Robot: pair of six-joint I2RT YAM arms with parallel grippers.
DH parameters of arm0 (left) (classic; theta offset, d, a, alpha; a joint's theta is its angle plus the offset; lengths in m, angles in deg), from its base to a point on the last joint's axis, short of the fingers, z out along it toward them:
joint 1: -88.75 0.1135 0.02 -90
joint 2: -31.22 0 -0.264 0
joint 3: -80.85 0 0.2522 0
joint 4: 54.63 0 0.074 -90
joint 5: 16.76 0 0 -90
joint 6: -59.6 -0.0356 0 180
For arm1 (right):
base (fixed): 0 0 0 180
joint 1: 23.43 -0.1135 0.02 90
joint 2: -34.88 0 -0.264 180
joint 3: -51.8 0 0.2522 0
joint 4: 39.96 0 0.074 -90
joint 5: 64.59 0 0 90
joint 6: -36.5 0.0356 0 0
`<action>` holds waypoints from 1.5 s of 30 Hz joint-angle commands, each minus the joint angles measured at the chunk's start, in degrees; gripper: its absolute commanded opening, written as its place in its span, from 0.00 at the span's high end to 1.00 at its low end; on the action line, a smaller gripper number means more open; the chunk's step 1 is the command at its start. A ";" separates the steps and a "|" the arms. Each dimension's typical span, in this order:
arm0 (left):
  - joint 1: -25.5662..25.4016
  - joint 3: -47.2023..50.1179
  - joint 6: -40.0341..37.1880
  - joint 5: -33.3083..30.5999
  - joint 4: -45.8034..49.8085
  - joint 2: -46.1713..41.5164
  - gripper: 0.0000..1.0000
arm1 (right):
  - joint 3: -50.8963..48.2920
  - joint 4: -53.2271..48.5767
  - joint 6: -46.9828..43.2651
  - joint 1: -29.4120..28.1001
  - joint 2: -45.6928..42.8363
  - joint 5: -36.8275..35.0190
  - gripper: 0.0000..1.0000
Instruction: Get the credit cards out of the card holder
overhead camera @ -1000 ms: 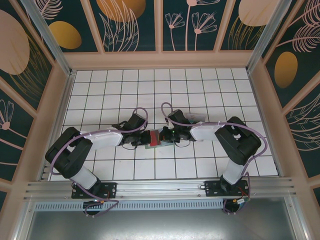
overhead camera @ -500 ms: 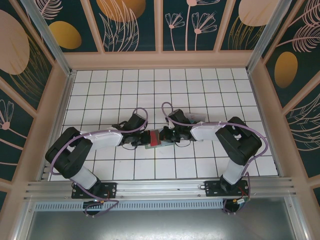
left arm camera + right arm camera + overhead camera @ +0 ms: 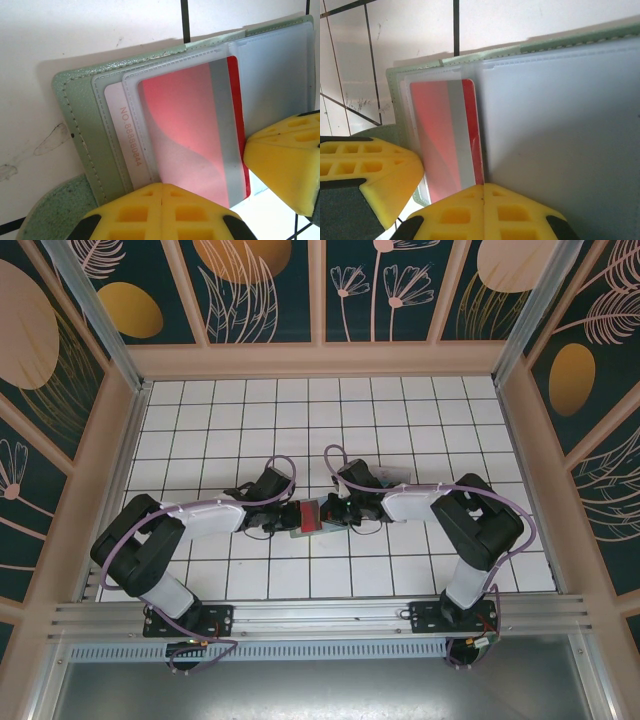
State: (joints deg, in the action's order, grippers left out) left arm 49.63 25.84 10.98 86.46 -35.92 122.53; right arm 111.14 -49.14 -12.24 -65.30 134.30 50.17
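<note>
Top view: card holder (image 3: 303,528) lies open on white tiled table (image 3: 400,420), mid-frame, btwn the two arms. Left gripper (image 3: 284,512) is low at its left side, right gripper (image 3: 336,512) low at its right side, tips close together. A red card (image 3: 309,514) shows in holder's middle. Left wrist view: holder's green cover (image 3: 80,130) runs upper left to centre. The red card w/ grey stripe (image 3: 195,130) sits in a clear sleeve (image 3: 272,75), and a pale numbered card (image 3: 125,145) is tucked just left of it. Left gripper (image 3: 162,187) is bottom centre, jaws together, tip at the red card's lower edge. A yellow finger (image 3: 282,162) of the right gripper touches the card's right edge. Right wrist view: holder (image 3: 395,85) fills most of the frame, red card (image 3: 450,140) left of centre. Right gripper (image 3: 484,187) is bottom centre, jaws together, against the card's corner. Left gripper's finger (image 3: 370,170) crowds in lower left.
</note>
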 commanded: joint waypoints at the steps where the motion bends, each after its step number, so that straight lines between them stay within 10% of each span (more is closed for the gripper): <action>1: -0.22 0.63 -0.69 -0.71 2.43 1.07 0.94 | -1.06 0.21 0.03 0.55 -1.46 -0.19 1.00; 12: -0.24 0.75 -0.70 -0.54 2.13 1.16 0.94 | -1.84 -0.82 -1.28 2.32 -3.85 0.03 1.00; 19: -0.18 0.65 -0.69 -0.29 2.12 1.15 0.94 | -0.51 0.77 -1.00 1.44 -0.55 1.34 0.81; 29: -0.25 1.00 -0.52 -0.27 1.75 0.85 0.94 | -0.33 0.71 -1.07 1.26 0.36 1.30 1.00; 45: -0.24 1.53 -0.58 -0.73 1.90 0.13 0.95 | -2.63 -6.96 -5.01 5.98 -9.43 -3.11 1.00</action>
State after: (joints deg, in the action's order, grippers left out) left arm 49.63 26.06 10.98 86.48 -36.20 122.55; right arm 109.63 -52.92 -15.15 -60.55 127.50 49.49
